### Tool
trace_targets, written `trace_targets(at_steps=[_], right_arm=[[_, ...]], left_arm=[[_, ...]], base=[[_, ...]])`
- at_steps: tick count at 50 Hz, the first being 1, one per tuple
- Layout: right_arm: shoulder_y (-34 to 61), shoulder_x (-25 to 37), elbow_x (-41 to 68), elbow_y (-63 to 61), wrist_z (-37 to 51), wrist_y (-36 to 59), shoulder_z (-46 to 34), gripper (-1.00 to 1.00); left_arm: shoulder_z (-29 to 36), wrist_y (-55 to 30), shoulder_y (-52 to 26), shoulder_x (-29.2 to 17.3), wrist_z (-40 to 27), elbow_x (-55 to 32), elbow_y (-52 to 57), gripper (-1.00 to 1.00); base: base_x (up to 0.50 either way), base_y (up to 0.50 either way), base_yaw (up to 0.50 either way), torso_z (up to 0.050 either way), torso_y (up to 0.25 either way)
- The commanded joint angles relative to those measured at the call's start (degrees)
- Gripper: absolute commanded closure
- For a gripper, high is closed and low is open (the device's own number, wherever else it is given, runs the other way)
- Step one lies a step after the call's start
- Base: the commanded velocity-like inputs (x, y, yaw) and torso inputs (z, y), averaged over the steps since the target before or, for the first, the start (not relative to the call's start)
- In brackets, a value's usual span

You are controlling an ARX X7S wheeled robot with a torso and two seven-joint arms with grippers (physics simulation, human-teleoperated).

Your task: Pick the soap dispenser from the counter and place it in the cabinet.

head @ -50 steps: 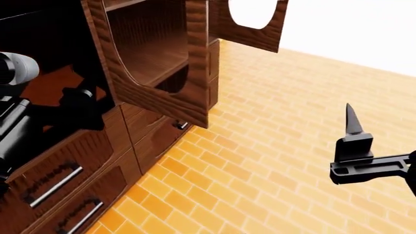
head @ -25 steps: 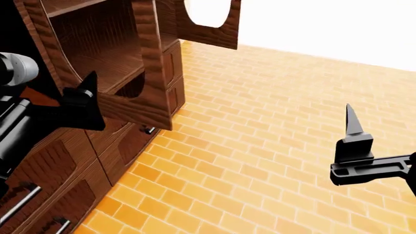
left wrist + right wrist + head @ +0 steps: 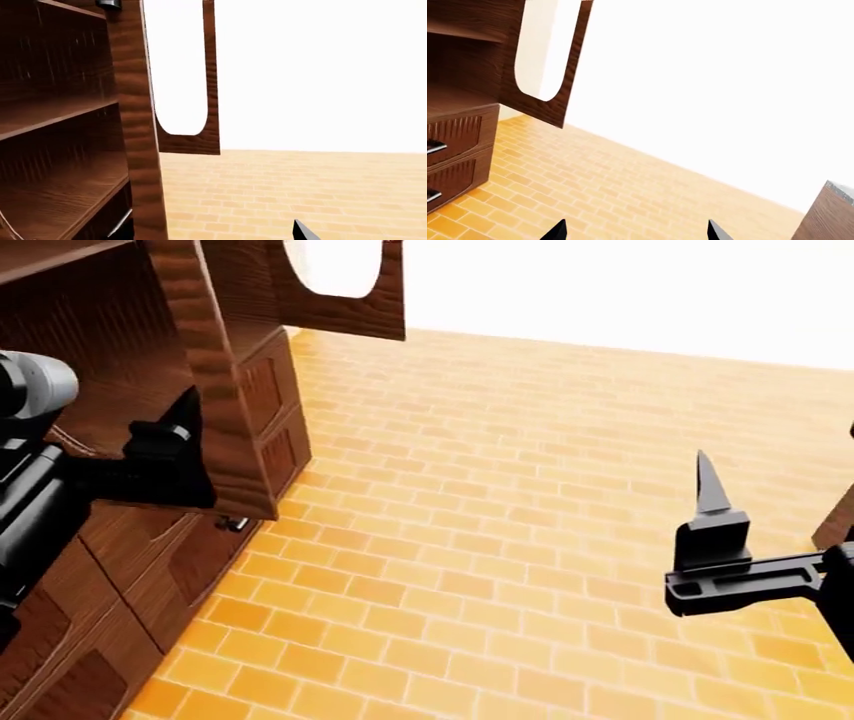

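The head view has the cabinet (image 3: 200, 390) filling the 9 to 11 o'clock part of the frame, its open door (image 3: 350, 290) with an arched cut-out at 12. Orange brick floor (image 3: 507, 500) covers the rest. The left pincer (image 3: 167, 455) sits at 9 o'clock, dark against the cabinet front; only one finger shows clearly, so I cannot tell whether it is open or closed. The right pincer (image 3: 707, 530) hangs at 3 o'clock over bare floor with one pointed finger up.

The right wrist view adds what the head view lacks: both of its fingertips (image 3: 557, 231), standing well apart with nothing between them, so this pincer is spread and empty. It also catches a corner of the counter (image 3: 826, 215) at 4 o'clock, brown side under a grey top, and two silver drawer handles (image 3: 434, 147) at 8 o'clock.

The left wrist view looks into the shelves (image 3: 60, 115), which are bare wood where visible, and shows two dark fingertips, well apart, at 7 and 5 o'clock.

The soap dispenser appears in no view.
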Motion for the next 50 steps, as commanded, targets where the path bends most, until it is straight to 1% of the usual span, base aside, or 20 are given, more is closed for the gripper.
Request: trace_targets(at_steps=[1, 38, 41, 44, 50], right_arm=[[0.25, -0.38, -0.59, 0.06, -0.37, 0.01, -0.59, -1.00], [-0.73, -2.14, -3.86, 0.61, -1.86, 0.75, -2.12, -1.00], [1.46, -3.42, -4.55, 0.54, -2.33, 2.38, -4.26, -1.00], [1.46, -4.50, -5.56, 1.02, -2.97, 3.26, -5.34, -1.00], [0.69, -4.97, -6.67, 1.91, -3.38, 3.23, -5.38, -1.00]], left_arm=[[0.38, 0.52, 0.11, -0.17, 0.52, 0.71, 0.01, -1.00], [1.44, 2.24, 0.12, -0.96, 0.78, 1.10, 0.03, -1.00], [1.58, 2.36, 0.03, -1.04, 0.72, 0.96, 0.02, -1.00], [1.77, 2.45, -0.02, -1.08, 0.66, 0.92, -0.01, -1.00], [2.01, 2.67, 0.03, -1.15, 0.63, 1.13, -0.05, -1.00]], base=[[0.00, 0.00, -0.50, 0.000, 0.000], [0.00, 0.00, -0.50, 0.000, 0.000], [0.00, 0.00, -0.08, 0.000, 0.000], [-0.07, 0.00, 0.00, 0.000, 0.000], [-0.50, 0.00, 0.00, 0.000, 0.000]])
